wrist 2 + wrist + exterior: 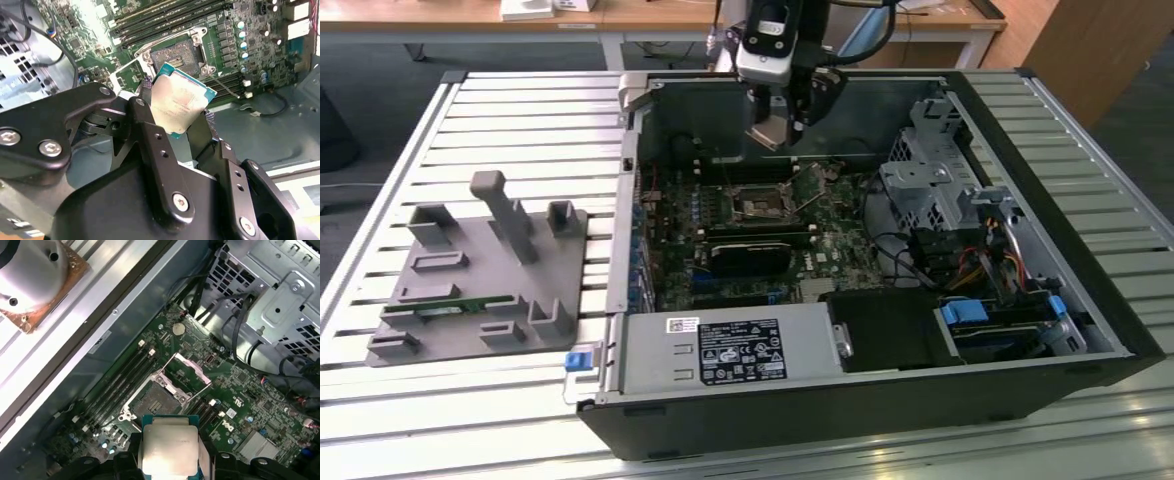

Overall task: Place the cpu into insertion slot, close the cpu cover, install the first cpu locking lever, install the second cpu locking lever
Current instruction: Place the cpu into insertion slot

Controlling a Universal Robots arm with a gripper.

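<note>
My gripper point(774, 133) hangs over the back of the open computer case and is shut on the cpu point(771, 136), a small square chip with a dull silver top. Both wrist views show the cpu point(177, 102) point(169, 447) pinched by its edges between the black fingers point(150, 135). The insertion slot point(761, 203) point(175, 52) point(156, 401) lies uncovered on the green board, below and ahead of the chip. Beside the slot the cpu cover point(191, 371) point(125, 75) stands tilted up and open. A thin wire lever point(227, 89) sticks out next to the socket.
A black card point(747, 255) lies just in front of the socket. On the exterior view's right, a silver drive cage point(934, 180) and cables point(974, 265) crowd the case. The power supply point(720, 350) fills the near corner. A grey fixture point(480, 270) sits on the slatted table.
</note>
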